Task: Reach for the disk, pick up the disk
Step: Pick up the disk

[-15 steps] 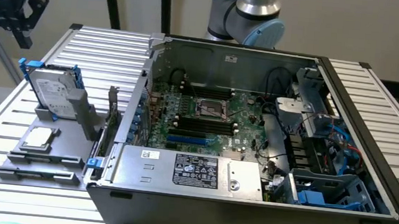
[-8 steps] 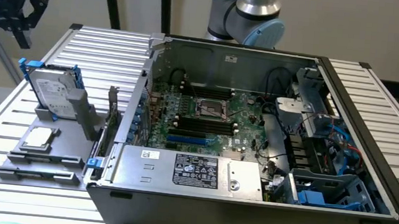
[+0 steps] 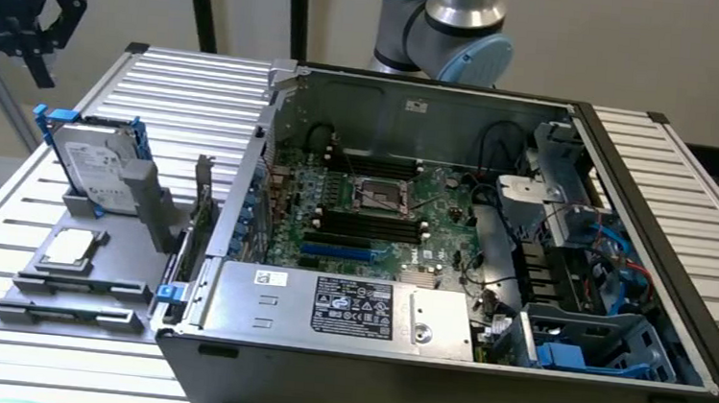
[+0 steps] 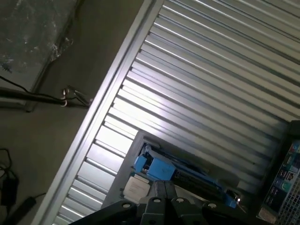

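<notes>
The disk (image 3: 93, 163), a silver-grey hard drive with a white label and blue carrier rails, stands upright in a grey holder on the slatted table at the exterior view's left. In the wrist view the disk (image 4: 185, 177) appears edge-on from above, its blue rails showing. My gripper (image 3: 18, 51) hangs in the air above and to the exterior view's left of the disk, well apart from it, open and holding nothing. The gripper's black linkage (image 4: 166, 208) sits just over the disk in the wrist view.
A small square CPU chip (image 3: 70, 248) lies on a grey fixture (image 3: 77, 285) in front of the disk. An open computer case (image 3: 460, 238) with motherboard and power supply takes up the table's middle and right. The slatted table (image 4: 211, 84) ends near the gripper; floor and cables (image 4: 42, 96) lie beyond.
</notes>
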You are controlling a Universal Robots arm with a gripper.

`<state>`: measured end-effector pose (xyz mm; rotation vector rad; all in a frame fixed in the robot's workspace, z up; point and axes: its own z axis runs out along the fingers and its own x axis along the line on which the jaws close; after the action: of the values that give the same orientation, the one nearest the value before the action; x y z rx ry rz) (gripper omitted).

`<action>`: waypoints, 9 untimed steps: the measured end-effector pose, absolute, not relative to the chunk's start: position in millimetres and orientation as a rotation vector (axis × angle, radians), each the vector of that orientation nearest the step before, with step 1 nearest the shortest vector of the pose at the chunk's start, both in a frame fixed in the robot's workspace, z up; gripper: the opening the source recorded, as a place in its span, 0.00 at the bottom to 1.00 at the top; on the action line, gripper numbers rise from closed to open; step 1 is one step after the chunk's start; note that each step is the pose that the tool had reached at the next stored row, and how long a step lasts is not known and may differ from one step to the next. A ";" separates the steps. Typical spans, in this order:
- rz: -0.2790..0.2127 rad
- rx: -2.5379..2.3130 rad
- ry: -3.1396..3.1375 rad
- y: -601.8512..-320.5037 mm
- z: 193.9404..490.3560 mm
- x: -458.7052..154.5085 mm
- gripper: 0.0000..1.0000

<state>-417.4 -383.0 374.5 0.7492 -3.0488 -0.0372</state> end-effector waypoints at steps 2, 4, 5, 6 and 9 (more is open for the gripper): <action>-0.037 0.805 -3.034 -383.0 374.5 -417.5 0.11; -0.037 0.860 -3.018 -383.0 374.5 -417.4 0.11; -0.037 0.888 -3.010 -383.0 374.5 -417.5 0.11; -0.037 0.914 -3.002 -383.0 374.5 -417.4 0.11; -0.037 0.997 -2.975 -383.0 374.5 -417.4 0.11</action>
<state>-417.4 -383.0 374.5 0.9967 -2.9750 -0.0368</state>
